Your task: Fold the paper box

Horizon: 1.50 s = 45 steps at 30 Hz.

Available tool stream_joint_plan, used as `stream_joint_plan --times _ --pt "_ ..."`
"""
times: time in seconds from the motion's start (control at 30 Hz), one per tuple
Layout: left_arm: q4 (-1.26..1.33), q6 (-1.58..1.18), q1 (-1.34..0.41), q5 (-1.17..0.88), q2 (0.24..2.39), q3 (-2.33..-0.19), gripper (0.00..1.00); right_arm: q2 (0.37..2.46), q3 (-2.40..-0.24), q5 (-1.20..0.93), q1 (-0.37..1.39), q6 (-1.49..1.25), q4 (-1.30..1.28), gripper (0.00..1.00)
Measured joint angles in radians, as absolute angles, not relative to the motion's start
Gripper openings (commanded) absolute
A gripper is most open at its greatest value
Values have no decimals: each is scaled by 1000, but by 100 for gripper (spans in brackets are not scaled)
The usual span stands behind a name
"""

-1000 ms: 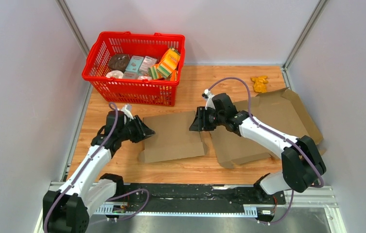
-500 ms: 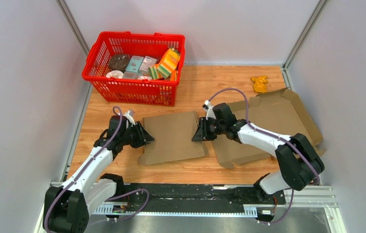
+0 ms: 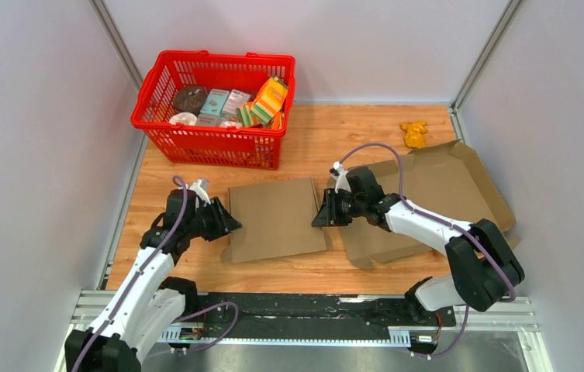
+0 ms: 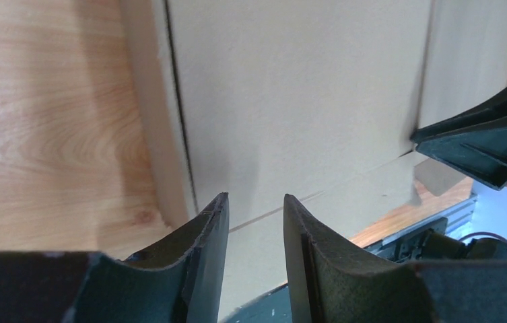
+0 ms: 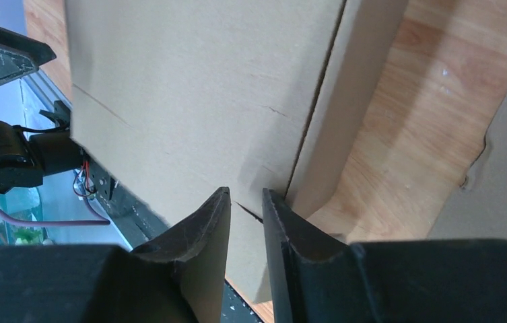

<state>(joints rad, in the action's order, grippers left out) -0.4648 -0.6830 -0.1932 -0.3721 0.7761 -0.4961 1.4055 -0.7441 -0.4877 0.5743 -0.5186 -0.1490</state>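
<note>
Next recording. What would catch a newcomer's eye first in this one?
The bright red basket of packaged goods at the far left of the table stands out first. In the middle, a folded cardboard box lies between the left hand at its left edge and the right hand at its right edge. A larger unfolded cardboard box sprawls at the right.
</note>
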Motion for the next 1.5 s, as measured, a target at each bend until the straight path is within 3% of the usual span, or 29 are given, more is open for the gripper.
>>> stream_joint_plan --times 0.13,0.2,0.27,0.37,0.7,1.1,1.2,1.33,1.5 --pt "-532 -667 -193 -318 725 -473 57 1412 -728 -487 572 -516 -149 40" --pt "-568 -660 -193 -271 675 -474 62 1402 -729 -488 567 -505 -154 51" --pt "-596 -653 -193 -227 623 -474 64 1379 -729 -490 560 -492 -171 60" --pt "-615 -648 -193 -180 578 -474 65 1328 -729 -488 529 -463 -202 67" --pt "-466 -682 -193 -245 731 -418 65 1320 -726 -494 491 -393 -205 73" --pt "-288 -780 -210 -368 738 -270 65 1420 -681 -542 497 -462 -83 72" --pt "-276 -782 -226 -368 751 -271 71 1441 -678 -569 517 -516 -24 74" --pt "-429 -770 -234 -291 723 -337 74 1417 -680 -537 524 -538 -84 82" --pt "-675 -775 -236 -150 565 -477 77 1299 -674 -481 530 -495 -222 83"
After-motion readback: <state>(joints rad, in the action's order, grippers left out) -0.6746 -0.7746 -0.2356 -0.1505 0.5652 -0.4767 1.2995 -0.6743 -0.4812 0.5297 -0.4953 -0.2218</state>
